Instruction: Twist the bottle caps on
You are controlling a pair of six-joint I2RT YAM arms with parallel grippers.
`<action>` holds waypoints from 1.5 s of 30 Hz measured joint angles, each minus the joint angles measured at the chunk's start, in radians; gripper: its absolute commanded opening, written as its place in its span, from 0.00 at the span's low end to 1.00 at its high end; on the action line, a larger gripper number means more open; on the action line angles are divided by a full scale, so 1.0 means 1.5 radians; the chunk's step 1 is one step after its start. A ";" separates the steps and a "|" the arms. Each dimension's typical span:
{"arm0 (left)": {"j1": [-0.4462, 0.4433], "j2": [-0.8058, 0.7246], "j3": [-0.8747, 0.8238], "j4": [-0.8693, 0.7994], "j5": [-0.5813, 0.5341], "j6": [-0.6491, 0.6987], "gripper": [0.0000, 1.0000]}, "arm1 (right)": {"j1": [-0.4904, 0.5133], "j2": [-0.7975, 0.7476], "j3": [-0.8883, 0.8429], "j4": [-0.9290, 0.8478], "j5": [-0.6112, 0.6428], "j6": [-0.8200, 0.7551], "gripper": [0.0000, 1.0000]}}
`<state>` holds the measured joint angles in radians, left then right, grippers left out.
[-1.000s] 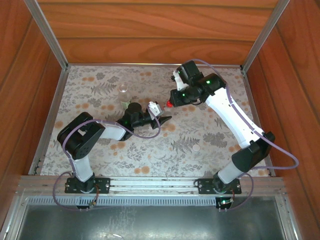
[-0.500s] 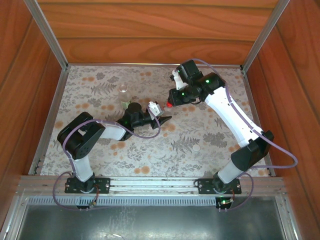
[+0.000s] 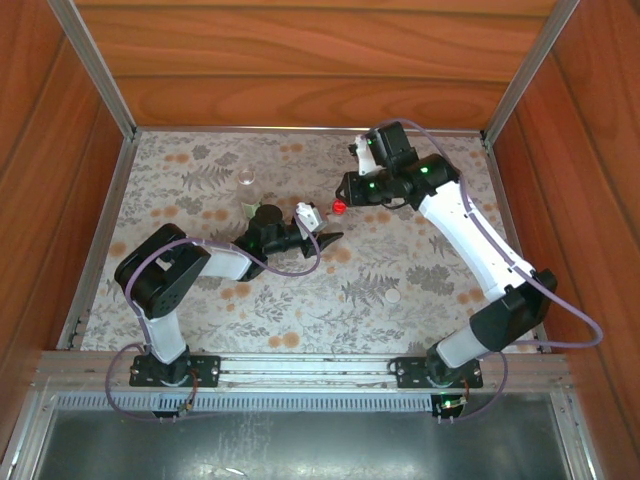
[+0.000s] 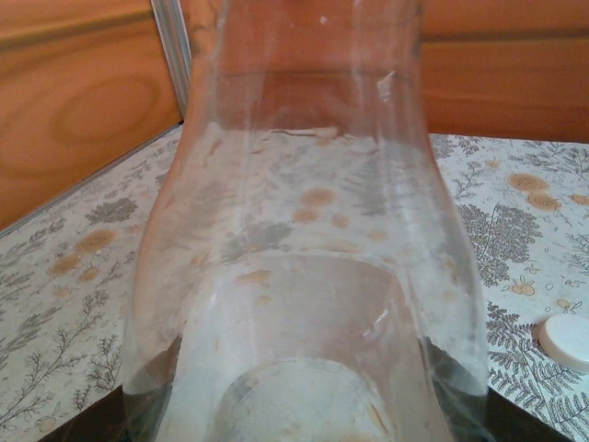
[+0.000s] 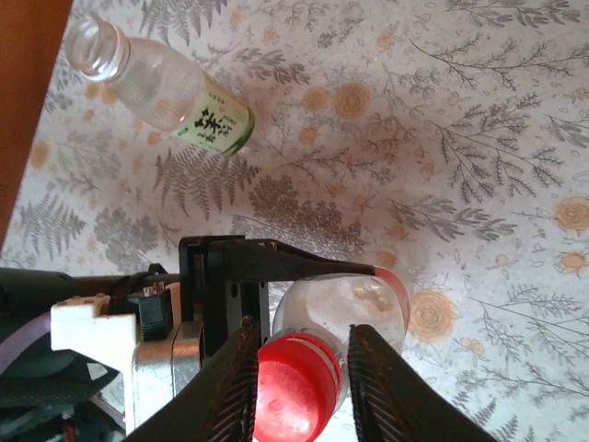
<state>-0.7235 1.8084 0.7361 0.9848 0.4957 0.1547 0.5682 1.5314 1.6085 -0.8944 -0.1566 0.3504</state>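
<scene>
While the left hand (image 3: 315,228) grips the bottle (image 4: 304,276), the right hand (image 5: 299,373) pinches its cap (image 5: 293,402).

A: Close against the left gripper (image 3: 318,228), your wrist view cuts the bottle (image 4: 304,276) off at the neck along the top edge and blurs its base. The dark shapes (image 4: 74,428) in the bottom corners are too vague to name.
B: Agreed. To that gripper's right, you get the white cap (image 4: 565,342) sliced by the right edge.
A: Between the fingers (image 5: 232,391) of the right gripper (image 5: 302,343), the red cap (image 5: 296,382) runs off the bottom edge.
B: And it covers the bottle's mouth, so you cannot see the thread.
</scene>
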 measured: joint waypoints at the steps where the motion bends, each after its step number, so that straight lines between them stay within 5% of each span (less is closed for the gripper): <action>1: 0.001 0.000 0.000 0.000 0.000 -0.001 0.52 | -0.003 -0.001 -0.004 0.005 -0.005 0.003 0.28; 30: 0.017 0.014 0.017 -0.002 0.020 -0.074 0.52 | -0.018 -0.045 -0.085 0.062 -0.077 0.038 0.21; 38: 0.019 0.016 0.019 -0.002 0.022 -0.081 0.52 | -0.019 -0.060 -0.085 0.051 -0.070 0.046 0.33; 45: 0.019 0.016 0.019 -0.002 0.026 -0.076 0.52 | -0.033 -0.039 -0.050 0.043 -0.064 0.047 0.32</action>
<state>-0.6956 1.8317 0.7647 0.9813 0.5343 0.0414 0.5186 1.4723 1.5333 -0.8303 -0.2523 0.4206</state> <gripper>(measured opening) 0.524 0.330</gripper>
